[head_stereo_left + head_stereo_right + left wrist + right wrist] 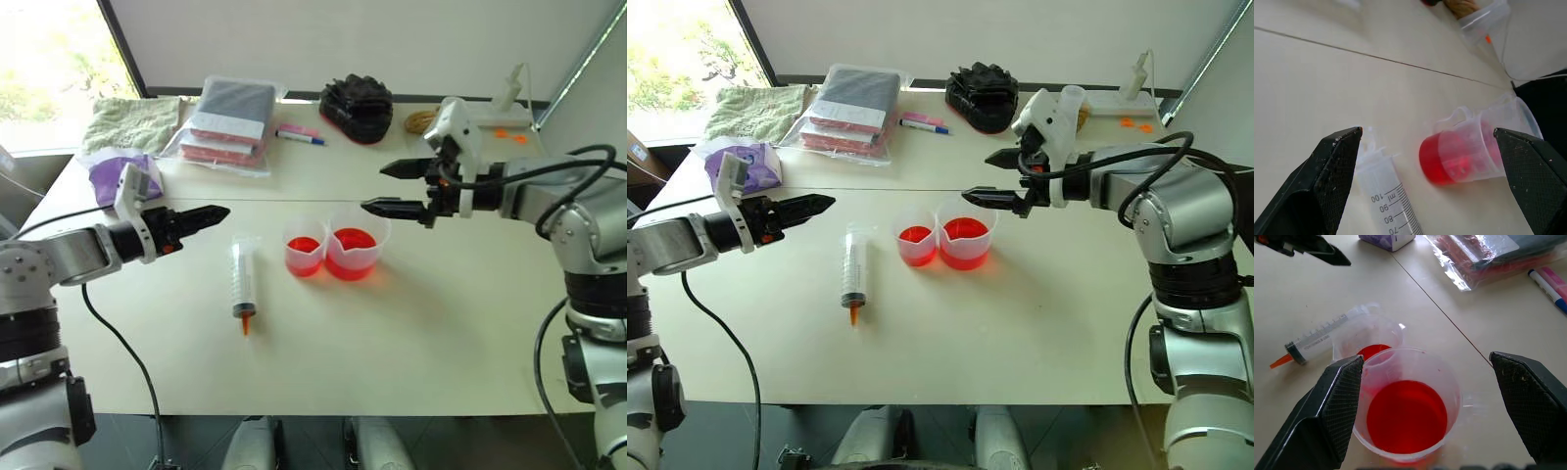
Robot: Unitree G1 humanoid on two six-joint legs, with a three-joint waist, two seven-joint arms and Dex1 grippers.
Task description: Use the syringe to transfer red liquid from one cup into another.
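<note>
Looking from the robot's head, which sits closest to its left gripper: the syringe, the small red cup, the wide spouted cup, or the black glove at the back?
From the left gripper:
1. Syringe, lying just below it.
2. Narrow cup, table centre.
3. Wide spouted cup, beside it, rightward.
4. Black glove, far back edge.

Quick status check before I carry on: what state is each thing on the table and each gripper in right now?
Large clear plastic syringe: lying flat on the table, orange tip toward the robot, not held.
Wider clear spouted cup: upright, red liquid inside.
Narrower clear cup: upright, touching the wider cup, some red liquid.
Left gripper: open, empty.
Right gripper: open, empty.
</note>
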